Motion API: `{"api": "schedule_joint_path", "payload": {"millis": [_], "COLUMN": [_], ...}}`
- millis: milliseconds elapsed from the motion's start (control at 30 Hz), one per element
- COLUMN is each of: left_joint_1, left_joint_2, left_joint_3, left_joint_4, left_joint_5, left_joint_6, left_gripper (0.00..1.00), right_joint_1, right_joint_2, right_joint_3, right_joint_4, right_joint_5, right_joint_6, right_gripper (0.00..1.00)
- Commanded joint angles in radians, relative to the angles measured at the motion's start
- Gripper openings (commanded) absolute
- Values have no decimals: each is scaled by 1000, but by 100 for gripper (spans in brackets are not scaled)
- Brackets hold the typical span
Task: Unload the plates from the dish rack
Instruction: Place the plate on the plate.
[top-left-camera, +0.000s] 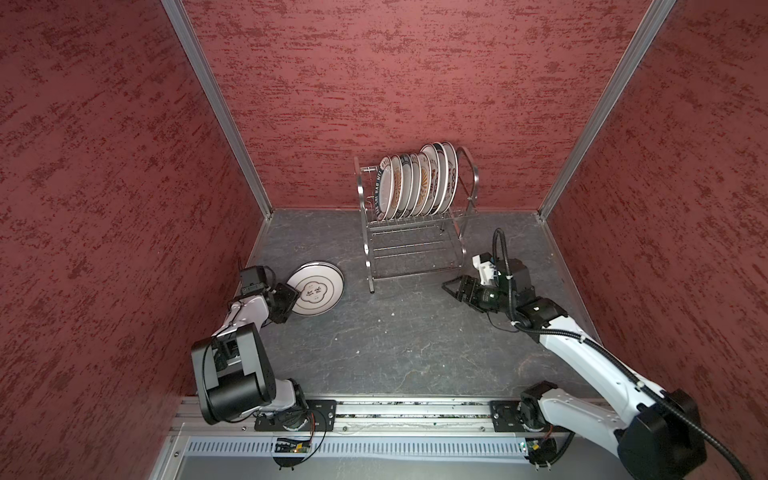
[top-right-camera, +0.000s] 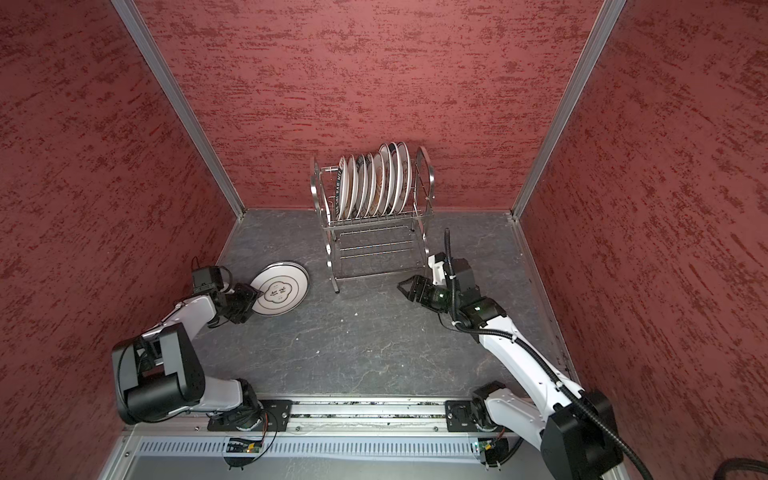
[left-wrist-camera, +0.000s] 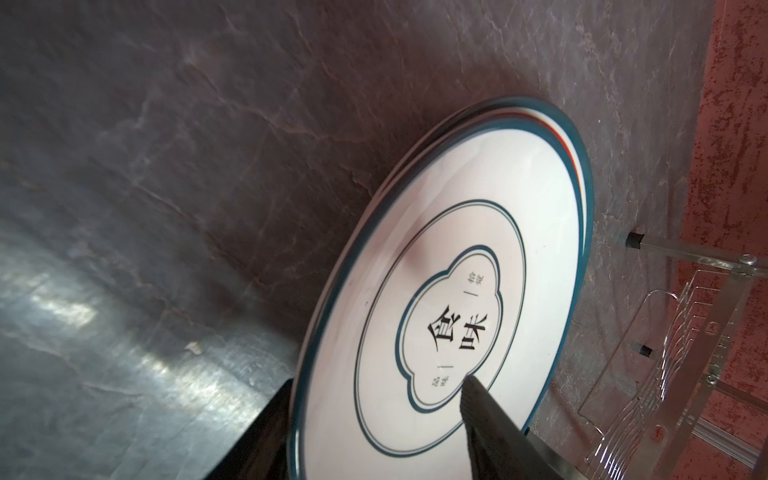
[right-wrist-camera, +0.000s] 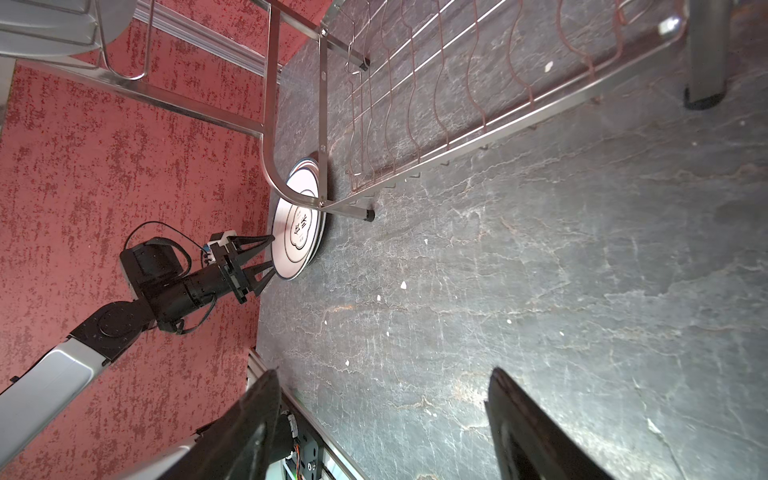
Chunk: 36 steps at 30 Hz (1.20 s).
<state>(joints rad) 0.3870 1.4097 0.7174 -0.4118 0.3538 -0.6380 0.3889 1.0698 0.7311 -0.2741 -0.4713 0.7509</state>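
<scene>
Left end effector (right-wrist-camera: 272, 254) is standing with jaws parted astride the rim of the top plate (left-wrist-camera: 478, 208) | plate stack (top-left-camera: 318, 286) is lying flat on the worktop (top-left-camera: 395, 340), left of the dish rack (top-left-camera: 367, 249) | racked plates (top-left-camera: 415, 183) are standing on edge in the upper tier | right end effector (top-left-camera: 452, 287) is hovering with jaws spread wide, empty, near the rack's front leg

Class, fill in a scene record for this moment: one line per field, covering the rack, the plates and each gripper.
Dish rack: two tiers, standing at the back of the table.
Racked plates: a row on edge in the upper tier; lower tier bare.
Unloaded plates: a flat stack on the table, on the left arm's side.
Left gripper: open, jaws astride the stack's top rim.
Right gripper: open, empty, raised beside the rack's front leg.
</scene>
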Motion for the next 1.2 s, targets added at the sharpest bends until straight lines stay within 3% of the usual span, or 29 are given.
{"api": "schedule_joint_path", "payload": {"millis": [0, 733, 900, 1167], "left_joint_1": [-9, -69, -66, -43], "left_joint_2": [22, 153, 130, 63], "left_joint_3": [32, 155, 154, 146], "left_joint_4": [-11, -55, -72, -117], "left_joint_5": [-19, -35, -39, -26], "left_joint_6": [18, 40, 49, 75], "left_gripper": [65, 85, 98, 99], "right_joint_1": [-9, -12, -14, -18], "right_joint_2": [-5, -8, -10, -17], "right_joint_3": [-1, 10, 23, 106], "right_joint_4": [24, 10, -4, -73], "right_joint_5": [-11, -11, 3, 44], "right_joint_6": [-7, -22, -29, -76], "right_gripper": [79, 82, 84, 85]}}
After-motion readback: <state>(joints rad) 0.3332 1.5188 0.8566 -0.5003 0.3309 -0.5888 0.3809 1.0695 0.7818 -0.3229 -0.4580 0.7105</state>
